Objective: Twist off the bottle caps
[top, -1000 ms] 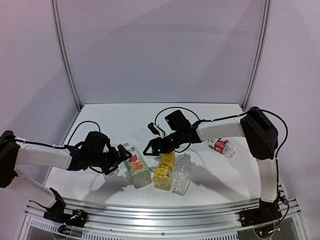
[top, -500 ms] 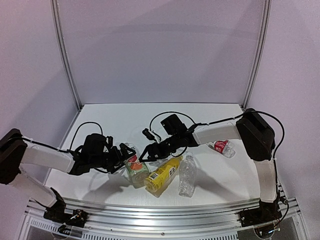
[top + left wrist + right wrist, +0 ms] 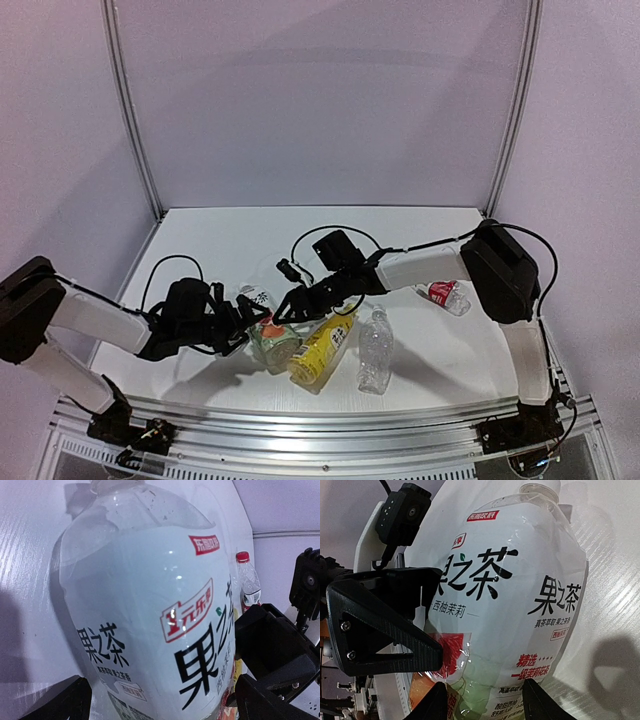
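Left gripper (image 3: 243, 322) is clamping the fruit bottle (image 3: 272, 340) near the table's (image 3: 400, 225) front edge. Right gripper (image 3: 285, 305), jaws parted, is hovering at its label. Yellow bottle (image 3: 320, 350) is lying just beside.

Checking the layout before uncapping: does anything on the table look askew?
The yellow bottle lies slanted, its near end angled toward the fruit-label bottle, while the plain clear bottle beside it lies nearly straight. Nothing looks spilled.
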`<state>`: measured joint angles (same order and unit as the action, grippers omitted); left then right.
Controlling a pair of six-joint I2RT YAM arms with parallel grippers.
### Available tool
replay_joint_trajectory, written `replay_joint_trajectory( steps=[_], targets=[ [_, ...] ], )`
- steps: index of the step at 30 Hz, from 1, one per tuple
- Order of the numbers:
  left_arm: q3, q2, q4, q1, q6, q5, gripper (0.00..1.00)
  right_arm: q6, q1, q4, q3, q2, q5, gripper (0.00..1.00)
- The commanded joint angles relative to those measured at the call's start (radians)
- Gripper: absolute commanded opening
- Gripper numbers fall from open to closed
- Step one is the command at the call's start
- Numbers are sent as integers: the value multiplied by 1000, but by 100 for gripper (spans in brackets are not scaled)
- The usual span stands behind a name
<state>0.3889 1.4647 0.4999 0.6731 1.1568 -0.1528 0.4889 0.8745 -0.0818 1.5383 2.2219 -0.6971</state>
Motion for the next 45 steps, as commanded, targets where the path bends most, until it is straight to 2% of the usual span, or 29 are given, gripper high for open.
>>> replay_joint_trajectory(
  steps=[1,9,17,20,25,28,30,32,34,36,37,38,40,41,42,45],
  targets=[
    [-53,22,133,5,19,18,99,65,-21,11,-35,56,-27,49],
    [-71,135,377,-3,14,27,99,168,-59,138,-96,66,-119,47],
    [-59,443,829,-39,117,-47,98,187,-61,163,-87,92,-163,47],
    [-38,547,898,-60,168,-87,87,184,-61,163,-92,85,-156,47],
    [-40,530,893,-68,124,-119,60,149,-61,132,-107,33,-118,52],
    [-47,464,825,-90,87,-160,45,123,-62,107,-115,-4,-90,56],
    [-62,413,770,-103,50,-179,40,89,-63,47,-110,-43,-64,62],
    [-96,330,684,-117,12,-189,39,43,-64,-32,-112,-110,-1,69],
    [-112,179,542,-126,-55,-193,39,-8,-64,-106,-121,-198,102,75],
    [-82,4,251,-121,-193,-172,40,-47,-64,-156,-133,-286,204,79],
    [-39,-84,65,-91,-311,-124,41,-59,-65,-174,-136,-322,238,79],
    [18,-239,-141,-35,-445,-37,42,-68,-65,-190,-136,-355,257,80],
    [111,-419,-380,132,-771,262,44,-84,-63,-219,-129,-406,260,79],
    [126,-488,-410,197,-892,393,44,-93,-63,-230,-128,-436,248,79],
    [128,-515,-417,225,-953,435,44,-102,-64,-242,-128,-455,244,79],
    [78,-548,-345,225,-967,424,44,-142,-63,-288,-133,-526,253,78]
  ],
)
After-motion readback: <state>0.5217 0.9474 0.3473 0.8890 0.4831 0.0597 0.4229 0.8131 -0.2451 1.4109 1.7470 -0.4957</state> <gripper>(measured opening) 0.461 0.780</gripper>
